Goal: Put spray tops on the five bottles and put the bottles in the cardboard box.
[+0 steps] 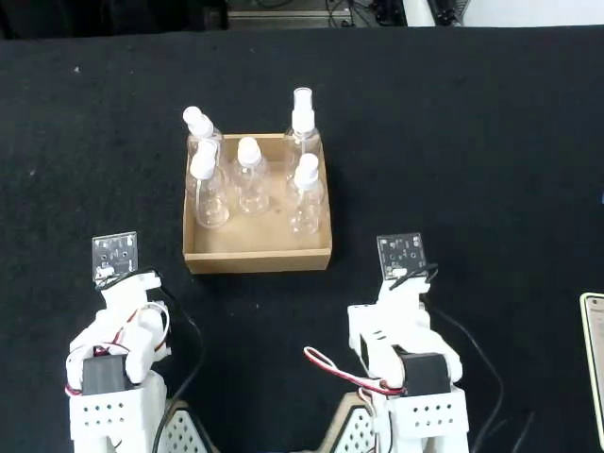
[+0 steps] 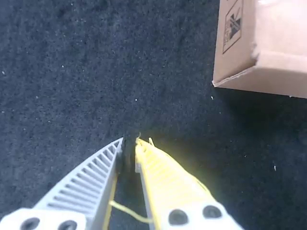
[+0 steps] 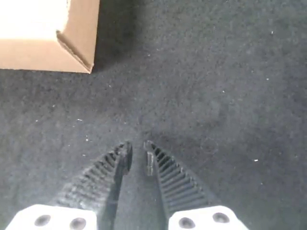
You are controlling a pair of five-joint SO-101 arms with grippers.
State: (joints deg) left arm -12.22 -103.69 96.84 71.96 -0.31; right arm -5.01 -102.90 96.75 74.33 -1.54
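The cardboard box (image 1: 257, 257) stands in the middle of the black table. Several clear bottles with white spray tops stand inside it: one at the back left corner (image 1: 201, 132), one at the back right (image 1: 302, 127), and three further forward (image 1: 208, 193) (image 1: 250, 179) (image 1: 307, 198). My left gripper (image 2: 128, 143) is shut and holds nothing, low over the cloth, near the box's corner (image 2: 249, 72). My right gripper (image 3: 137, 149) is shut with a thin slit between its tips, also holding nothing; the box's other front corner (image 3: 72, 52) lies ahead of it.
Both arms (image 1: 118, 330) (image 1: 401, 330) sit folded back at the table's front edge, one on each side of the box. A pale flat object (image 1: 595, 349) lies at the right edge. Black cloth surrounds the box on all sides.
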